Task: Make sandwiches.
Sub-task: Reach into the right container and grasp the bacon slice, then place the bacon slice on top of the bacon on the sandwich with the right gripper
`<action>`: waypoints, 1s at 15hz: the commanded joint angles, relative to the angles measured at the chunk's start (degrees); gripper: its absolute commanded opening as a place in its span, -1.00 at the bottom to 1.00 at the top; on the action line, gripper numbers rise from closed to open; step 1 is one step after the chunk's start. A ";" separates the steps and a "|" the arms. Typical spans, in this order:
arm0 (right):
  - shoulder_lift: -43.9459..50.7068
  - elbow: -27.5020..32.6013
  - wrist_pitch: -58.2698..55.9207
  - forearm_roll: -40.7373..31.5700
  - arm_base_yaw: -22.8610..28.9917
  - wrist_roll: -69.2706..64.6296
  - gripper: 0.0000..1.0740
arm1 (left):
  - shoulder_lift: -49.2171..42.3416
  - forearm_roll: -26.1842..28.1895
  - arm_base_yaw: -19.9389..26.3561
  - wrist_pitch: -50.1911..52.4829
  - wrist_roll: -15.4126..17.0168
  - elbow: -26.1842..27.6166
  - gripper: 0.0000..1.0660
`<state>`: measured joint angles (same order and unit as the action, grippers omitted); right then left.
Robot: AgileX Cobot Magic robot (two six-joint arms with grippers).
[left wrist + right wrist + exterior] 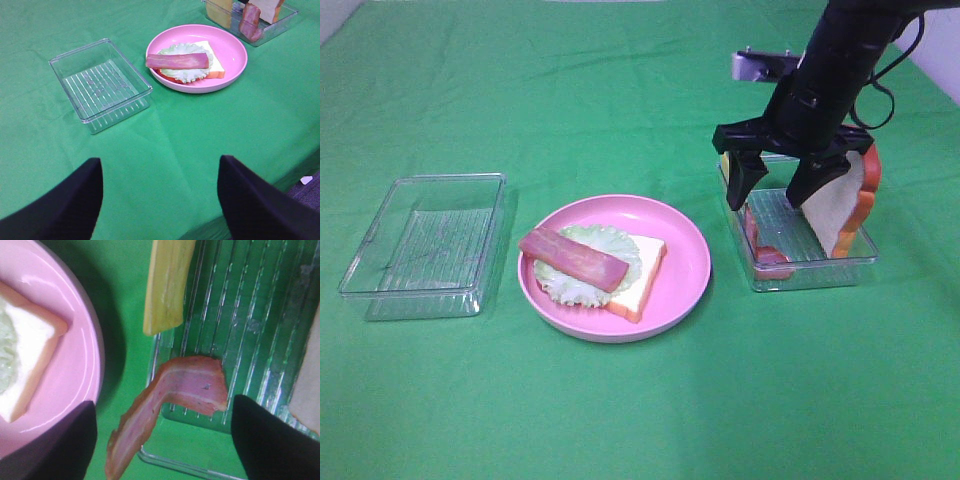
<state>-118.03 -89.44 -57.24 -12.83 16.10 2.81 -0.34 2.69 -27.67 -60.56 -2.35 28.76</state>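
Note:
On the pink plate (pixel 692 262) a white bread slice (pixel 646 268) carries a lettuce leaf (pixel 560 286) and a pinkish-red bacon strip (pixel 575 258). The stack also shows in the left wrist view (pixel 177 61). My right gripper (pixel 763 200) is open and empty just above the right clear tray (pixel 810 276). The tray holds a leaning bread slice (pixel 835 210), a bacon strip (pixel 770 258) and a yellow cheese piece (pixel 724 163). In the right wrist view the bacon strip (pixel 185 390) lies between my open fingers (pixel 275 440), with the cheese (pixel 165 285) beyond it. My left gripper (pixel 160 200) is open and empty near the table's front edge.
An empty clear tray (pixel 420 245) stands left of the plate, also seen in the left wrist view (pixel 100 85). A green cloth (pixel 640 400) covers the table. The table's front edge and the floor show in the left wrist view (pixel 305 180).

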 commanded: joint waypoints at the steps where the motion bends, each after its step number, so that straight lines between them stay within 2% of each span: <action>1: -3.09 -0.40 -0.52 0.34 0.00 -0.69 0.28 | -1.26 0.29 -0.11 0.57 0.29 -0.11 0.20; 3: -4.53 -0.40 0.11 0.52 0.00 -0.69 0.06 | -1.26 0.29 -0.11 0.57 0.29 -0.11 0.20; 8: -4.47 -0.40 1.26 0.57 0.00 -1.26 -0.90 | -1.26 0.29 -0.11 0.57 0.29 -0.11 0.20; 9: -4.41 -0.40 0.57 0.57 0.00 -1.55 -1.00 | -1.26 0.29 -0.11 0.57 0.29 -0.11 0.20; 12: -3.04 -0.40 -1.89 0.69 0.00 -1.49 -1.00 | -1.26 0.29 -0.11 0.57 0.29 -0.11 0.20; 15: 2.35 -0.40 -2.12 0.63 0.00 -1.49 -1.00 | -1.26 0.29 -0.11 0.57 0.29 -0.11 0.20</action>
<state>-117.74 -89.55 -58.56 -12.66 16.10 1.72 -0.34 2.81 -27.67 -60.56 -2.29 28.76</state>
